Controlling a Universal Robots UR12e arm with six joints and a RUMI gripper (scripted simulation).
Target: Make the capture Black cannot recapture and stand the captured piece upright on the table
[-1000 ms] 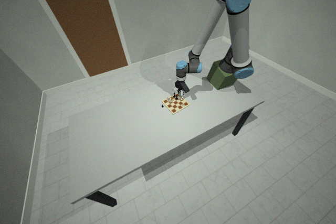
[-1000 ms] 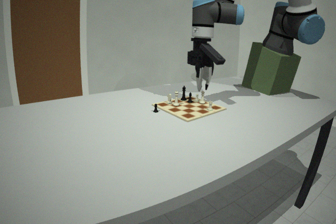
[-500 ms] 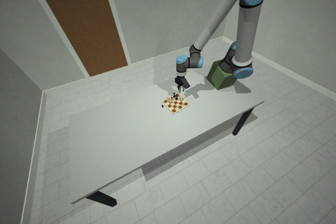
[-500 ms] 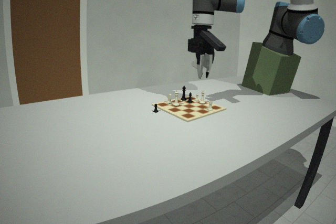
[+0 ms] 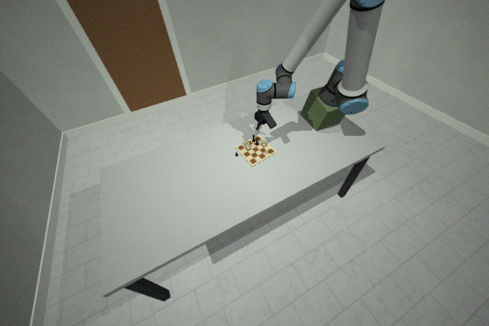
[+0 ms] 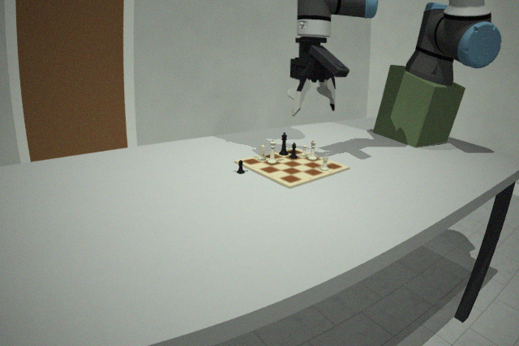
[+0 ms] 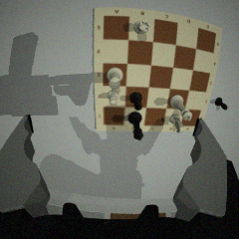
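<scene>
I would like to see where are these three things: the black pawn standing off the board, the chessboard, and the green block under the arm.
black pawn [image 5: 236, 154] [image 6: 240, 167] [image 7: 219, 103]: top, exterior and wrist views, its body
chessboard [image 5: 252, 165] [image 6: 289, 185] [image 7: 99, 50]: same views, its border
green block [image 5: 322, 115] [image 6: 413, 109]: top and exterior views, side faces

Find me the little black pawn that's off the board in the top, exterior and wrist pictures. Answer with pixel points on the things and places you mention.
Top: near the centre, by the board's left corner [image 5: 236, 154].
Exterior: just left of the board [image 6: 240, 167].
Wrist: far right, beside the board [image 7: 221, 104].
Shared landmark: the checkered board [image 5: 252, 161] [image 6: 290, 178] [image 7: 116, 27].
</scene>
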